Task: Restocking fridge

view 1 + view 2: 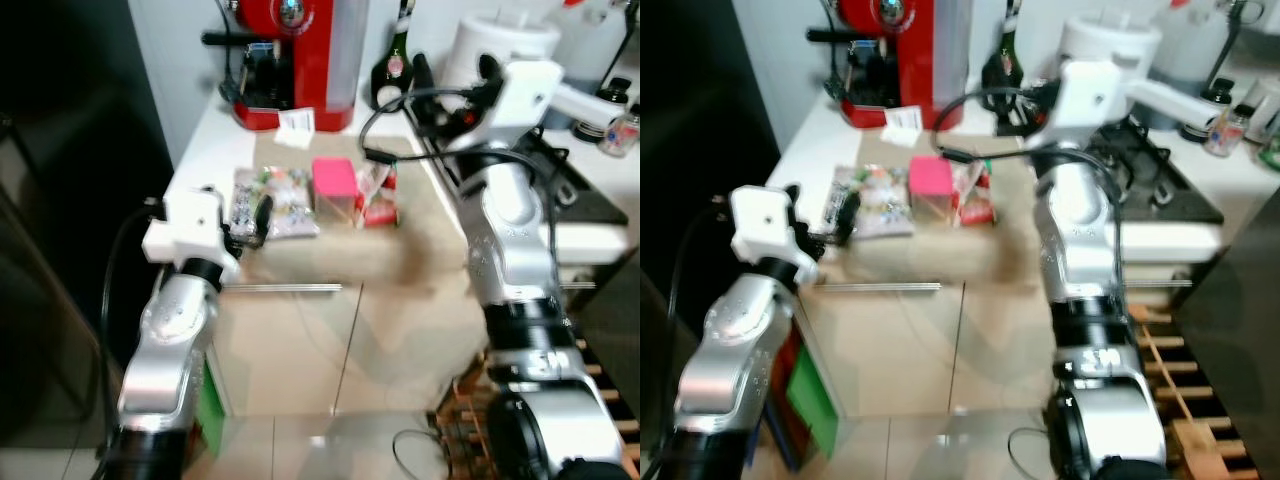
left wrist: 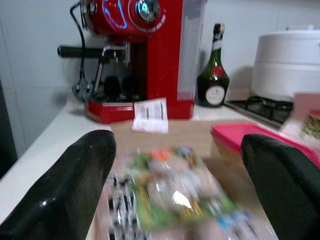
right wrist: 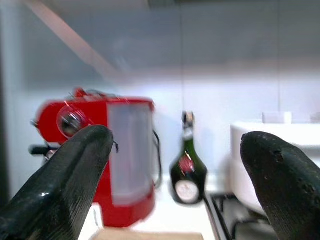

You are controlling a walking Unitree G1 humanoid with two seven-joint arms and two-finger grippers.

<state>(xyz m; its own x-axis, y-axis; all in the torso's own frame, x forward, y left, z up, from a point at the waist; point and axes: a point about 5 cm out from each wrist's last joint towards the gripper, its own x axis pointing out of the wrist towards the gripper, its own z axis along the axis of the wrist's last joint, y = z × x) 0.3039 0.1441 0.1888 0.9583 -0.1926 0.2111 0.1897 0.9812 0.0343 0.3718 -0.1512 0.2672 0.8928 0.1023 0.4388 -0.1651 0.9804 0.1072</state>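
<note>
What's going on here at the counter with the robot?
The robot stands at a kitchen counter where a few groceries lie on a wooden board: a clear bag of food, a pink-lidded box and a small red packet. Its left gripper is open and lined up just short of the bag of food, holding nothing yet. The right gripper is open too, raised and pointing toward the red coffee machine and green bottle at the back.

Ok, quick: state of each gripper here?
Left gripper: open, empty, facing the salad bag.
Right gripper: open, empty, raised toward the red coffee machine.
</note>
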